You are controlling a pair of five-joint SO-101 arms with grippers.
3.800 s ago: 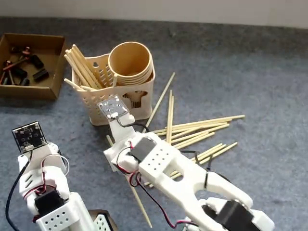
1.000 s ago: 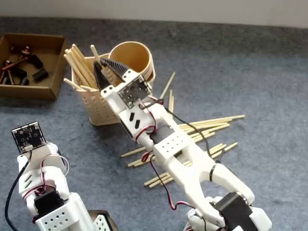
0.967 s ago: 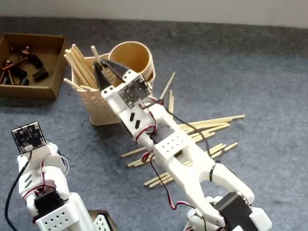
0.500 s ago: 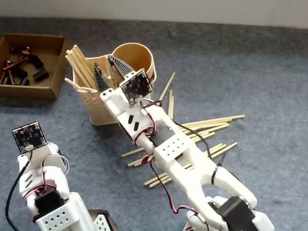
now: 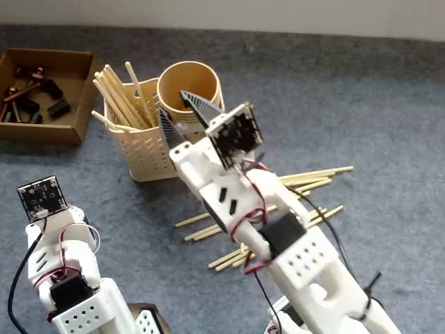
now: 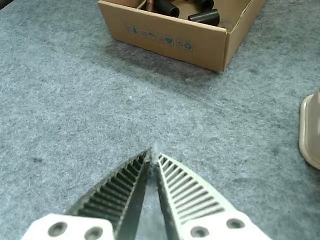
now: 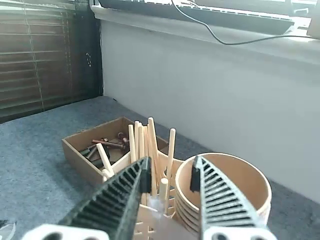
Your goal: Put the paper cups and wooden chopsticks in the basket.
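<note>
The cream plastic basket [image 5: 142, 147] stands at the back left and holds stacked paper cups [image 5: 189, 85] and a bundle of wooden chopsticks [image 5: 117, 96]. Several more chopsticks [image 5: 306, 182] lie loose on the carpet to its right. My right gripper [image 5: 172, 102] hangs open and empty just over the basket's near rim, between the cups and the bundle. Its wrist view looks past the open fingers [image 7: 171, 160] at the cups [image 7: 227, 186] and the upright chopsticks [image 7: 146, 142]. My left gripper [image 6: 152, 154] is shut and empty, low over bare carpet at the front left.
A brown cardboard box [image 5: 43, 94] with small dark parts sits left of the basket, also the box [image 6: 185, 27] ahead of the left gripper. The left arm [image 5: 55, 243] stands at the front left. Grey carpet lies open at the back right.
The right gripper carried a chopstick up to the basket, opened and left it standing in the bundle. It has since lifted and drawn back to the right. The left arm has not moved.
</note>
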